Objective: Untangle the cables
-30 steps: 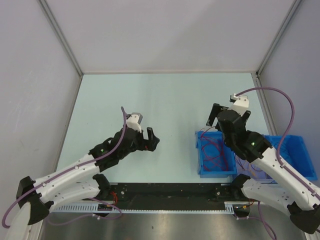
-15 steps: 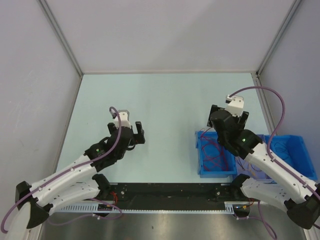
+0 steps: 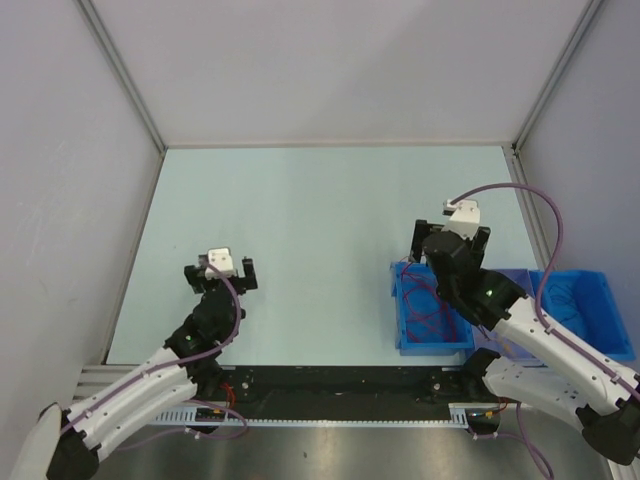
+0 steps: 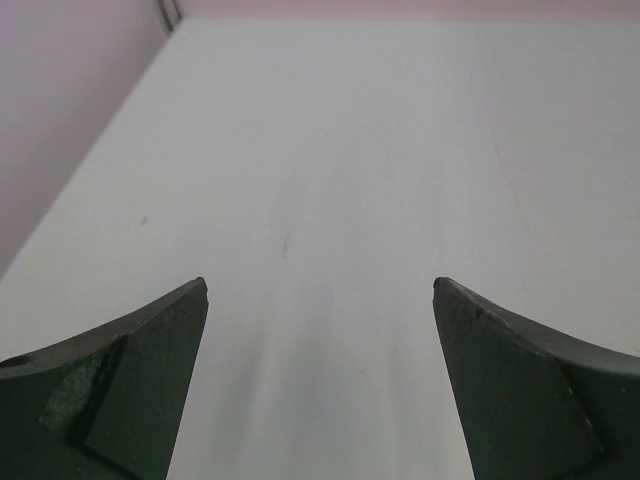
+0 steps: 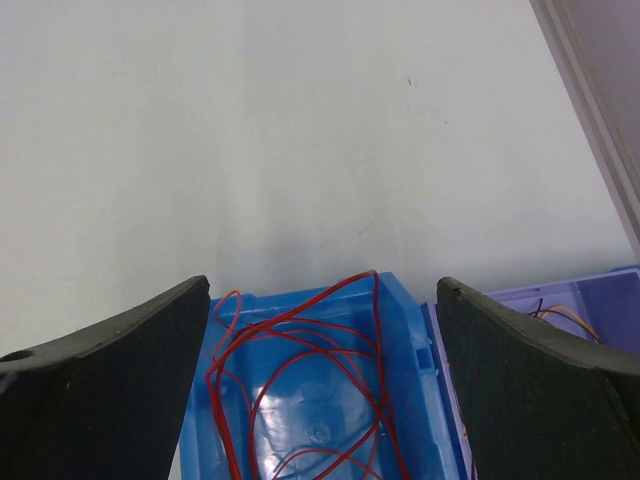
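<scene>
The left tool [image 3: 221, 274] hangs low over the near-left part of the pale worktop [image 3: 330, 200] with its two dark fingers spread wide and nothing between them; its wrist view [image 4: 320, 290] shows only bare surface ahead. The right tool [image 3: 450, 236] is likewise spread and empty, poised above the far end of a blue bin [image 3: 432, 347] that sits at the near-right of the worktop. The cables [image 3: 430, 300] lie inside that bin. From the right wrist [image 5: 323, 285] they read as a loose tangle of thin red loops [image 5: 300, 350] crossing over one another, one loop rising against the bin's far wall [image 5: 415, 330]. Just beside it on the right stands a second bin [image 5: 600, 290], and a few yellow and dark strands [image 5: 560, 315] show in its corner – too little is visible to trace them.
</scene>
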You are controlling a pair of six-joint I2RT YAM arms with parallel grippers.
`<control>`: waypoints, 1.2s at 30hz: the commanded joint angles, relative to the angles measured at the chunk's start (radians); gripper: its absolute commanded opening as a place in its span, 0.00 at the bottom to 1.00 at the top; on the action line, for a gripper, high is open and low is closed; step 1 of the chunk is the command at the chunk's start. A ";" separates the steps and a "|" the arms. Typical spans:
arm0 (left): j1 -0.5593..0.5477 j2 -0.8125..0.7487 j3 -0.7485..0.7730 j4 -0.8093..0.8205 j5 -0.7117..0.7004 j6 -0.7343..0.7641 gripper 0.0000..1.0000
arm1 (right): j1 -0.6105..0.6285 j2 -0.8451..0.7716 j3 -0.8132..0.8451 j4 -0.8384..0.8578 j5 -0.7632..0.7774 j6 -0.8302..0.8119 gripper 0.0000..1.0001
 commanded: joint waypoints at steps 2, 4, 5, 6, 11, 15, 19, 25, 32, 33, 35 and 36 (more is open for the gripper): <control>0.083 0.003 -0.077 0.418 -0.046 0.268 0.99 | 0.013 -0.025 -0.016 0.060 -0.013 -0.025 1.00; 0.139 0.040 -0.096 0.551 -0.033 0.285 0.99 | 0.013 -0.035 -0.024 0.058 -0.027 -0.005 1.00; 0.164 0.088 -0.108 0.605 0.020 0.287 0.98 | 0.015 -0.042 -0.028 0.058 -0.031 0.006 1.00; 0.191 0.113 -0.129 0.704 0.052 0.279 0.97 | 0.015 -0.043 -0.028 0.057 -0.035 0.012 1.00; 0.369 0.343 -0.168 0.982 0.066 0.239 0.93 | 0.018 -0.063 -0.028 0.040 -0.048 0.021 1.00; 0.443 0.597 -0.186 1.234 0.152 0.217 0.93 | 0.019 -0.101 -0.028 0.026 -0.016 0.020 1.00; 0.456 0.833 -0.183 1.420 0.227 0.219 0.95 | 0.019 -0.155 -0.028 0.012 0.022 0.000 1.00; 0.508 0.794 -0.194 1.380 0.434 0.213 0.87 | 0.019 -0.209 -0.028 -0.014 0.024 -0.031 1.00; 0.549 0.869 -0.125 1.310 0.494 0.193 1.00 | 0.021 -0.223 -0.028 0.022 -0.036 -0.041 1.00; 0.552 0.868 -0.117 1.307 0.488 0.196 1.00 | 0.021 -0.224 -0.027 0.023 -0.047 -0.041 1.00; 0.555 0.844 -0.119 1.255 0.484 0.170 1.00 | 0.021 -0.230 -0.028 0.019 -0.051 -0.038 1.00; 0.557 0.847 -0.119 1.264 0.476 0.172 1.00 | 0.021 -0.238 -0.028 0.016 -0.048 -0.034 1.00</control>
